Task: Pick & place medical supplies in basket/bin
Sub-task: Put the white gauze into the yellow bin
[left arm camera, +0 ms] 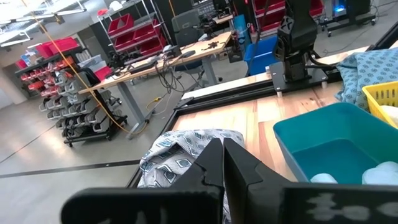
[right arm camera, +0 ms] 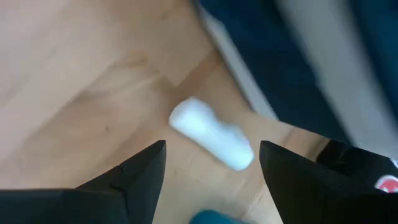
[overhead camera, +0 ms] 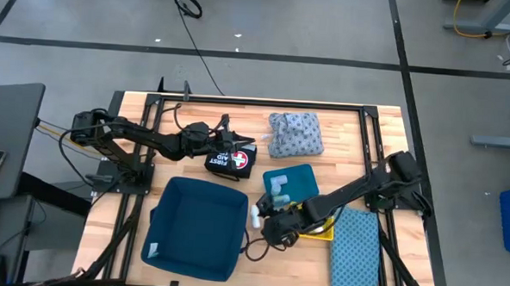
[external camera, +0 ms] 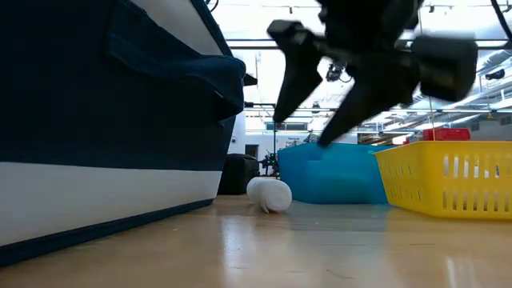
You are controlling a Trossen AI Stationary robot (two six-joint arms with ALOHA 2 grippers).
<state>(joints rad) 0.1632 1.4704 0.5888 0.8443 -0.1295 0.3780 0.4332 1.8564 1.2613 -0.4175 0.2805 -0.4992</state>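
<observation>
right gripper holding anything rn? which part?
Nothing. The right gripper is open above the white roll, which lies on the table.

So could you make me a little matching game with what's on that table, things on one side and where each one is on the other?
Things:
1. white roll
2. grey-blue cloth bundle
3. flat blue patterned cloth
4. right gripper

Places:
A. at the table's far edge
B. lying flat near the table's right front corner
C. open, poised over the white roll
D. on bare wood between the dark blue bin and the teal tray

Pairs: 1-D, 2-A, 3-B, 4-C
</observation>
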